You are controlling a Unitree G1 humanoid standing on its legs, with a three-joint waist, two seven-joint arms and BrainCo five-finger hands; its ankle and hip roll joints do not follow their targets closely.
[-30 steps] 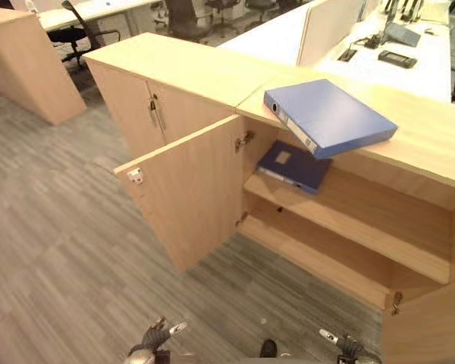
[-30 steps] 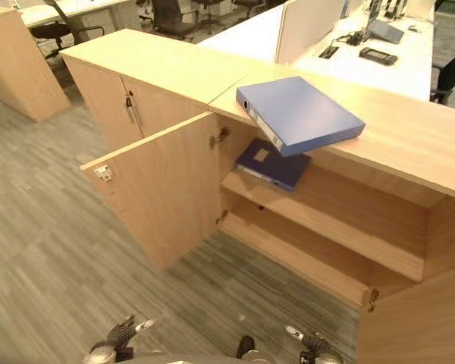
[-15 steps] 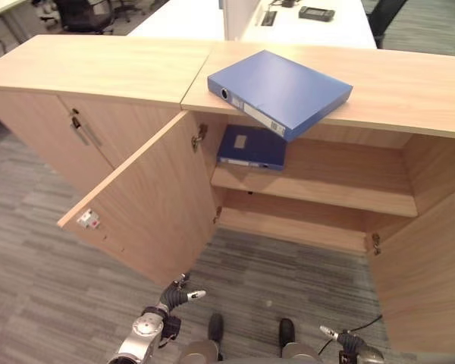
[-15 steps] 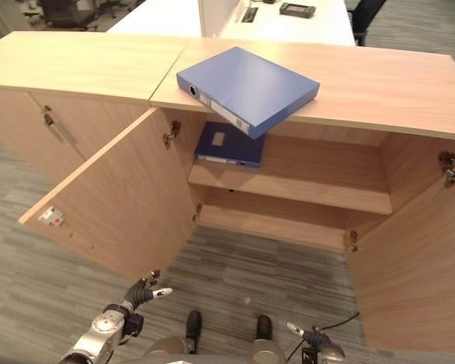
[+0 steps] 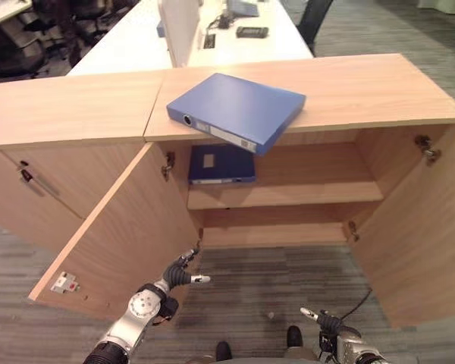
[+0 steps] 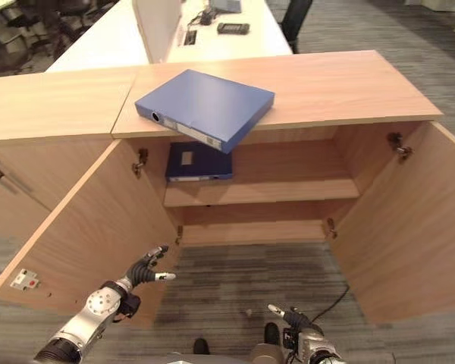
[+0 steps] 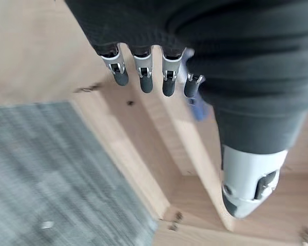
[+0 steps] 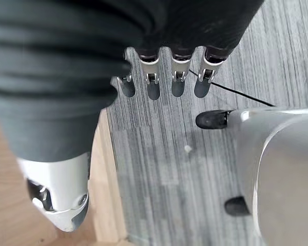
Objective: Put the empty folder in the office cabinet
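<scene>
A blue folder (image 5: 235, 110) lies flat on the wooden cabinet top (image 5: 364, 87), one corner jutting past the front edge. Directly below it, a second blue folder (image 5: 220, 164) rests on the upper shelf (image 5: 311, 189) of the open cabinet, at its left end. My left hand (image 5: 178, 274) is raised low in front of the left door (image 5: 114, 243), fingers (image 7: 143, 77) straight and holding nothing. Near the floor at the lower right, my right hand (image 5: 322, 322) hangs with relaxed fingers (image 8: 164, 82), also empty. Both hands are well below and apart from the folders.
Both cabinet doors stand wide open, the right door (image 5: 417, 227) swung out on that side. The lower shelf (image 5: 280, 235) is bare. A closed cabinet (image 5: 53, 174) adjoins on the left. White desks with a partition (image 5: 178, 26) stand behind. Grey carpet lies in front.
The camera has swung round to face the open cabinet squarely. My left hand has risen into view in front of the left door. The folders have not moved.
</scene>
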